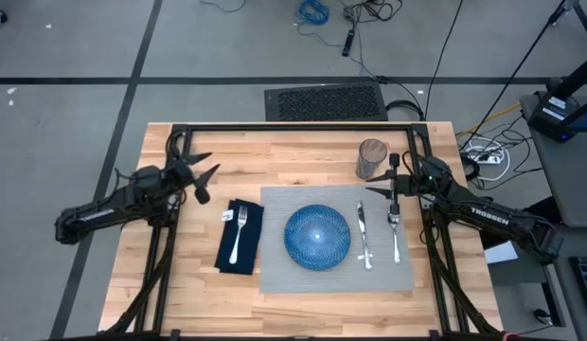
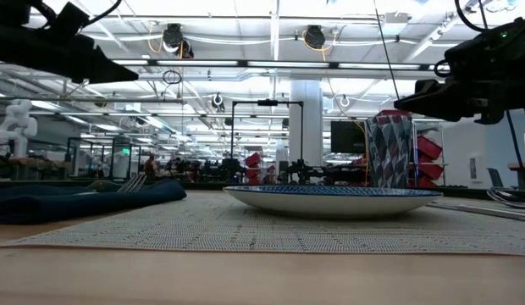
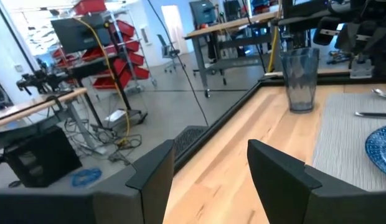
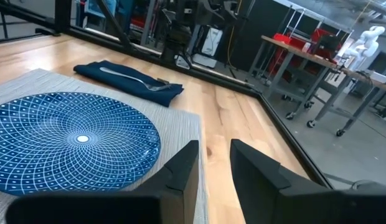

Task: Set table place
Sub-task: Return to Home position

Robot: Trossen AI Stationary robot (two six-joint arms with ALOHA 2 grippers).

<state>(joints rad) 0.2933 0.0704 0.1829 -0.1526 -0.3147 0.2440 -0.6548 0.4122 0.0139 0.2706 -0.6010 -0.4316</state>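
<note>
Table (image 1: 185,284): light wood planks inside a thin black frame; carries all items listed below.
Place (image 1: 275,275): grey placemat, flat in the middle of the table, long side parallel to the near edge, right end close to the right edge.
Plate (image 1: 317,235): round, blue with a fine pattern; on the left half of the place.
Knife (image 1: 364,235): silver, on the place just right of the plate, lengthwise toward the far edge.
Second fork (image 1: 395,237): silver, parallel to the knife on its right, near the right end of the place.
Napkin (image 1: 251,254): navy cloth on bare wood, just beside the left end of the place.
Fork (image 1: 238,232): silver, lying along the napkin, tines toward the far edge.
Cup (image 1: 371,158): upright on bare wood toward the far right corner of the table, just beyond the far edge of the place.
Left gripper (image 1: 206,178): raised above the wood near the left edge, just beyond the far end of the napkin; fingers (image 3: 149,180) partly open, nothing between them.
Right gripper (image 1: 381,183): raised above the far right corner of the place, near the cup; fingers (image 4: 180,168) parted by a narrow gap, holding nothing.
</note>
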